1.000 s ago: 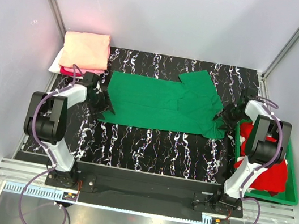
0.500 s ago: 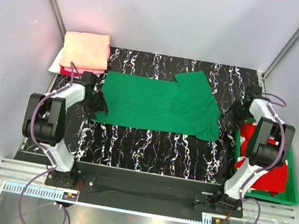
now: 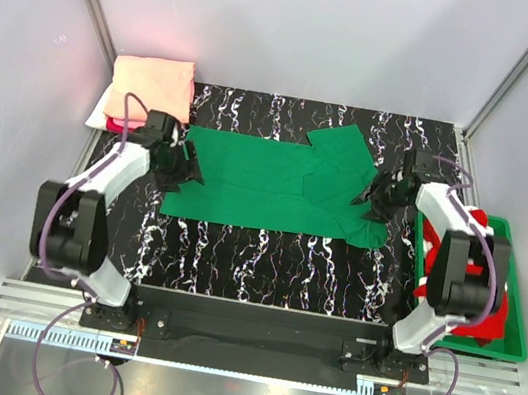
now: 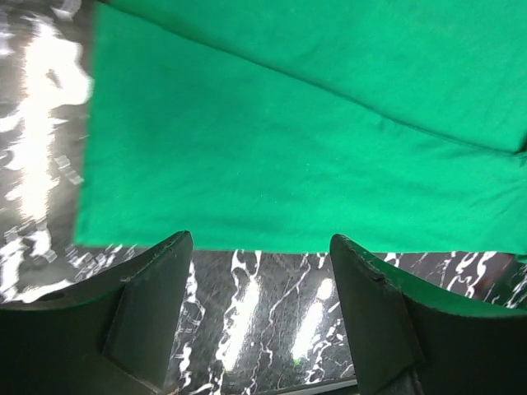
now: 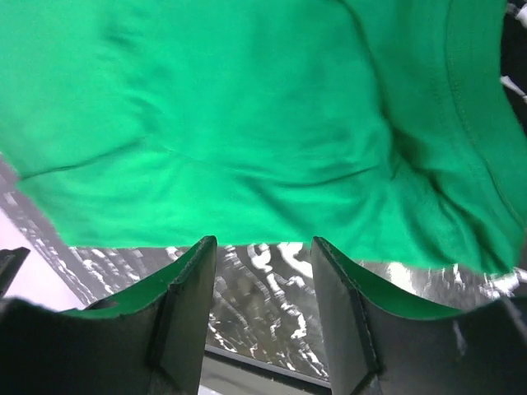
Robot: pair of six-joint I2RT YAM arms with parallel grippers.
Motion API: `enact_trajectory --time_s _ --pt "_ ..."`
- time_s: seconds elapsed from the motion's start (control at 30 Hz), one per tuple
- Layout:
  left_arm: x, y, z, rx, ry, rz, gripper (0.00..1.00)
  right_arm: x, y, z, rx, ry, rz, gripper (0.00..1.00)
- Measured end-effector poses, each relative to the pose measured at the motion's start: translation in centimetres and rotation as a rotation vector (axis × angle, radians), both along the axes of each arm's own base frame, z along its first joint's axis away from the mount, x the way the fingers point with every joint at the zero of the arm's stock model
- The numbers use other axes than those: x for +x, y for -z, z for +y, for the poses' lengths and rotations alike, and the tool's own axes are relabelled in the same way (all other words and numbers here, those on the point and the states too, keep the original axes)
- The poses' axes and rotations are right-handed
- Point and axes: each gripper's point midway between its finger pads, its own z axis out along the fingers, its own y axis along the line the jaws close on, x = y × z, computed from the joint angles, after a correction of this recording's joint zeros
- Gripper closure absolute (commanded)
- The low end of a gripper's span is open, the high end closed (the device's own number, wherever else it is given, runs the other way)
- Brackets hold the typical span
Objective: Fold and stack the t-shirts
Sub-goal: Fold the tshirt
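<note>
A bright green t-shirt (image 3: 276, 187) lies spread flat on the black marbled table (image 3: 264, 258), one sleeve angled toward the back right. My left gripper (image 3: 184, 166) hovers at the shirt's left edge. In the left wrist view it is open (image 4: 259, 247), with bare table between the fingers and the green t-shirt (image 4: 288, 140) just beyond the tips. My right gripper (image 3: 373, 196) is at the shirt's right edge, also open (image 5: 262, 247) and empty, with the wrinkled green t-shirt (image 5: 247, 123) just ahead of it.
A folded stack sits at the back left corner: a salmon-peach t-shirt (image 3: 151, 85) on top, hot pink (image 3: 116, 123) and white (image 3: 98, 114) edges beneath. A rigid green bin (image 3: 515, 346) at the right holds a red t-shirt (image 3: 479, 317). Grey walls enclose the table.
Both grippers rose at the shirt's left and right edges. The shirt now lies slightly farther left, about as flat as before.
</note>
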Motion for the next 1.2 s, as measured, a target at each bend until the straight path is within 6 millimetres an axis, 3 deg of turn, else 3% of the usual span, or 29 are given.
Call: enact_trajectory --time_s 0.17,0.23,0.47,0.7,0.83,0.9,0.97,1.1,1.2 --pt "-0.2 4.7 -1.0 -0.011 0.036 0.127 0.3 -2.0 6.4 0.1 0.006 -0.002 0.168 0.45" --pt "-1.0 6.6 -0.9 -0.005 0.038 0.184 0.31 -2.9 7.6 0.0 0.001 0.003 0.215 0.43" --pt "-4.0 7.4 -0.7 -0.002 0.033 0.2 0.3 -3.4 7.5 -1.1 -0.067 0.047 0.212 0.3" --pt "-9.6 7.2 -0.9 -0.016 0.048 0.223 0.27 -8.0 7.5 -3.5 -0.196 0.107 0.281 0.27" --pt "-10.5 5.7 -1.1 -0.006 0.075 0.24 0.21 -9.1 5.3 -4.3 -0.232 0.118 0.274 0.26" --pt "-9.7 3.7 -1.2 -0.002 0.097 0.204 0.2 -7.5 2.8 -4.1 -0.224 0.106 0.216 0.25" --pt "-8.2 1.3 -1.3 0.003 0.124 0.126 0.19 -4.4 -0.1 -4.0 -0.217 0.097 0.113 0.24" --pt "-6.2 -3.8 -1.3 0.022 0.179 -0.064 0.18 4.0 -6.5 -3.7 -0.216 0.058 -0.107 0.25" --pt "-6.4 -5.1 -0.8 0.048 0.203 -0.125 0.18 11.0 -8.0 -3.4 -0.224 0.016 -0.184 0.25"
